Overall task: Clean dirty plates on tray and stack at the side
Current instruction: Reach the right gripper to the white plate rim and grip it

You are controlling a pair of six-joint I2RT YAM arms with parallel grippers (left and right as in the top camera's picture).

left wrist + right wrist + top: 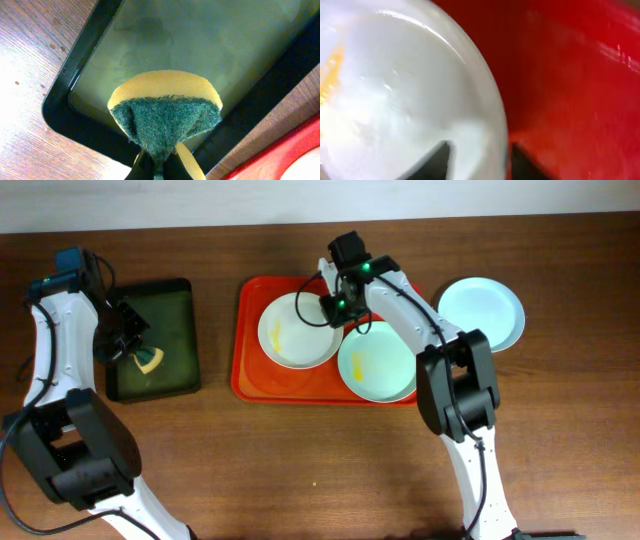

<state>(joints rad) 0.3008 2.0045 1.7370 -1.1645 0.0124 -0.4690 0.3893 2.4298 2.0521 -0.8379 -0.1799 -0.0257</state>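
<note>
A white plate (295,330) with a yellow smear lies at the left of the red tray (248,370). A pale blue-green plate (378,365) with a faint smear lies at the tray's right. A second pale blue-green plate (482,312) sits on the table to the right of the tray. My right gripper (335,308) is open, its fingers either side of the white plate's right rim; the right wrist view shows the gripper (480,160), the plate (395,90) and the tray (570,75). My left gripper (159,167) is shut on a yellow-green sponge (165,110).
A dark green-black tray (170,300) lies at the left, with the sponge (150,361) and my left gripper (124,340) over it. In the left wrist view this tray (200,40) fills the middle of the frame, and the red tray's corner (280,155) shows at lower right.
</note>
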